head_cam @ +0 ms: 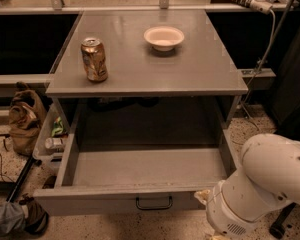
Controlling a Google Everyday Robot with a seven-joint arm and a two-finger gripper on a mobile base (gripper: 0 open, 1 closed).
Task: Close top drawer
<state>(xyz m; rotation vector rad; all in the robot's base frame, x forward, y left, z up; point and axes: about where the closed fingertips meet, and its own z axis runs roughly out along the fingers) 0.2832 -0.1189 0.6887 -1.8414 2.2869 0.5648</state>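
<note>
The top drawer (140, 166) is pulled far out from under the grey cabinet top. It is wide, deep, grey and empty inside. Its plain grey front (90, 202) faces me, with a small black loop handle (154, 203) at the centre. My white arm (260, 186) comes in from the lower right. My gripper (204, 196) sits at the right end of the drawer front, close against its corner, and is mostly hidden by the arm's wrist. The lower drawers are out of view.
A gold drink can (94, 59) and a white bowl (163, 37) stand on the cabinet top (190, 74). A brown bag (25, 119) and a bin of clutter (54, 136) lie on the floor at left. Cables (262, 59) hang at right.
</note>
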